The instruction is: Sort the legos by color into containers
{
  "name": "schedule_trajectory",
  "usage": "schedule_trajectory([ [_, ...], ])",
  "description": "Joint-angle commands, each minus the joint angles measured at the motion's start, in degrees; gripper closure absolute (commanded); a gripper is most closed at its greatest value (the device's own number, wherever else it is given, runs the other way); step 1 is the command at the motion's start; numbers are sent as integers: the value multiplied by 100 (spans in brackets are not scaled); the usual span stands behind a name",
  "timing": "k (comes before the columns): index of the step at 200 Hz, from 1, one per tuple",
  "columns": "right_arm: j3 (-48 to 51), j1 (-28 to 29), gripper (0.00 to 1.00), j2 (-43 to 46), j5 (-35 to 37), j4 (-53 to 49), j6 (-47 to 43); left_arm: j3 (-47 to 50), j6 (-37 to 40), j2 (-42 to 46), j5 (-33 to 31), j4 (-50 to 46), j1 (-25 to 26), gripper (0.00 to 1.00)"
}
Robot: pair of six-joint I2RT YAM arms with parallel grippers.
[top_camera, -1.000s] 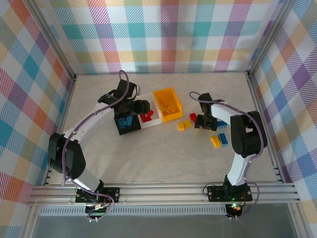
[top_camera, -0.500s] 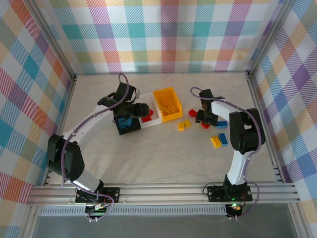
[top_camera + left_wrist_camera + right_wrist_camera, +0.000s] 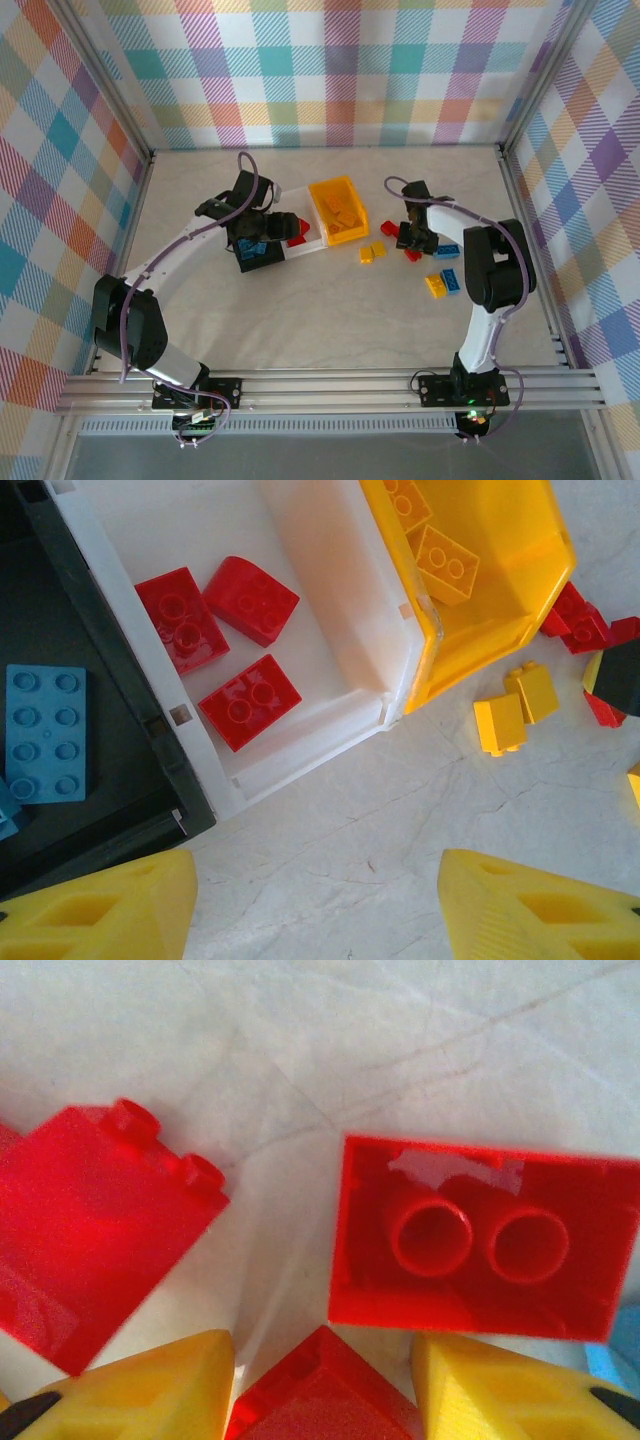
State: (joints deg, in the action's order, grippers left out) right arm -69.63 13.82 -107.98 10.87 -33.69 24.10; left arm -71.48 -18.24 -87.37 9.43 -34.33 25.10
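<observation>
Bins sit in a touching row on the table (image 3: 330, 320), left of centre: black (image 3: 50, 600), white (image 3: 320, 590), yellow (image 3: 500, 600). Left gripper (image 3: 317, 880) hangs over the near edge of the black and white bins, jaws apart, nothing between the fingers (image 3: 100, 910), bare table under the gap. White bin holds three red bricks (image 3: 250, 700). Black bin holds blue bricks (image 3: 45, 732). Yellow bin holds yellow bricks (image 3: 447, 562). Two loose yellow bricks (image 3: 515, 708) lie on the table just beside the yellow bin's near corner. Right gripper (image 3: 320, 1360) sits low at the table, right of the bins, jaws clamped on a red brick (image 3: 320, 1405) with one finger at each side. Can't tell whether that brick is off the surface, view is too tight. Just past it an upturned red brick (image 3: 480, 1240) lies hollow side up. A side-lying red brick (image 3: 90, 1210) is to its left, apart from it. In the top view a loose blue brick (image 3: 447, 250) lies just right of the right gripper, and a yellow and blue pair (image 3: 436, 286) lies nearer that arm's base.
</observation>
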Motion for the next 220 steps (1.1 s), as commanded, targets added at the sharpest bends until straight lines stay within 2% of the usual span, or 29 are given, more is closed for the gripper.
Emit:
schedule_trajectory([
  [1,141,4,51,437,-192,-97,155,84,26,184,54,-22,34,35],
  [30,221,184,51,888,-415,-168,255,159,12,222,39,2,36,34],
  [48,111,527,51,1157,-557,-250,348,224,-4,281,31,44,34,34],
  [62,-148,805,50,1223,-440,-432,341,274,-27,325,24,65,32,34],
  [77,-398,863,49,1187,-310,-728,313,276,-30,334,54,32,38,34],
  [95,-384,774,45,1108,16,-965,120,353,-38,428,68,38,38,33],
  [119,-113,357,42,1013,-365,-959,-95,497,-34,550,85,40,31,32],
  [148,63,34,39,870,-384,-732,-505,574,-41,600,146,65,30,32],
  [157,-2,-21,37,744,-398,-768,-578,583,-42,605,171,70,33,32],
  [220,-217,-117,35,18,-554,-588,-765,712,-73,631,173,124,31,31],
])
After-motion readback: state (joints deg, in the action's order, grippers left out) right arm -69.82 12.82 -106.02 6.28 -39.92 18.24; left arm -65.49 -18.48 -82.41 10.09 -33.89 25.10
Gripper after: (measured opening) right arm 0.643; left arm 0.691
